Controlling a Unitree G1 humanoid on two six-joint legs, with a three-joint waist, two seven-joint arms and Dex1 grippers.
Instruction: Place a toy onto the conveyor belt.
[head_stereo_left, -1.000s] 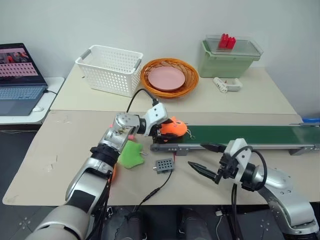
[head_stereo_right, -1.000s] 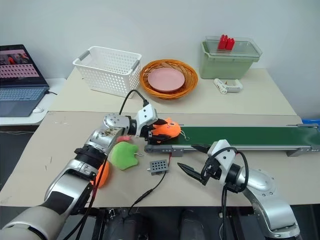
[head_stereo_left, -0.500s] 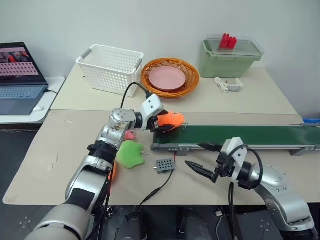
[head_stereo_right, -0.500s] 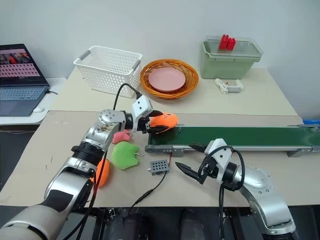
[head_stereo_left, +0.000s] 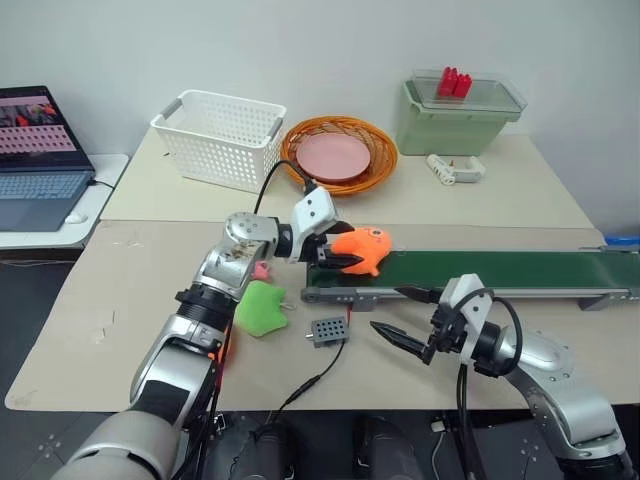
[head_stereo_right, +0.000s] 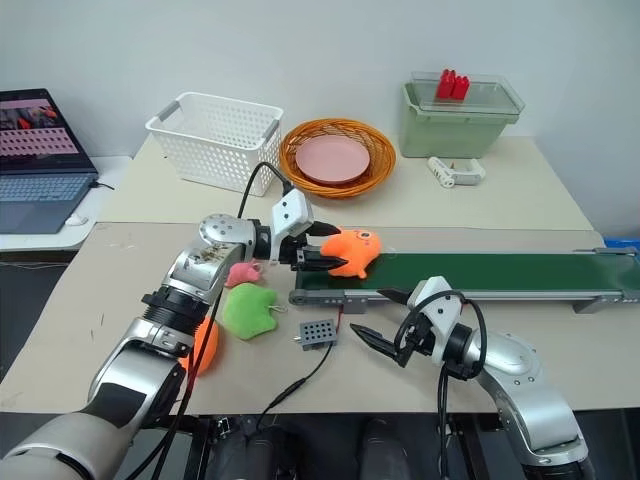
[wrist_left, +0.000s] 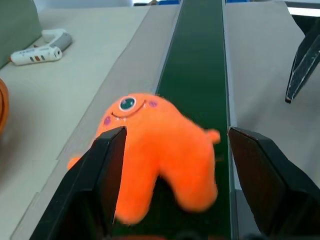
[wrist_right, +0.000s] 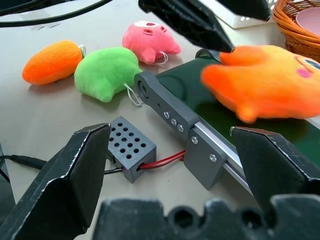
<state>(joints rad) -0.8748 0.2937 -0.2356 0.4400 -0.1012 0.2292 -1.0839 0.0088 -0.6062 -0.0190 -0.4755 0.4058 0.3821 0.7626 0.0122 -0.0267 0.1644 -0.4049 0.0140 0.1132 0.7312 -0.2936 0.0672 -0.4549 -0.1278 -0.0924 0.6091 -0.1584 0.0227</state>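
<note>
From the head views, the left gripper (head_stereo_left: 332, 252) stood with fingers spread, and the toy (head_stereo_left: 362, 250) sat just past its tips over the near end of the conveyor belt (head_stereo_left: 500, 270) — the release step, by my judgement, with a clean retreat next. Its wrist view showed the toy (wrist_left: 157, 150) between the parted fingers, touching neither clearly, on the belt (wrist_left: 200, 60) with bare green ahead. The right wrist view showed the right gripper (wrist_right: 170, 165) wide open and empty, the belt's frame edge just beyond — table room remained beside it.
</note>
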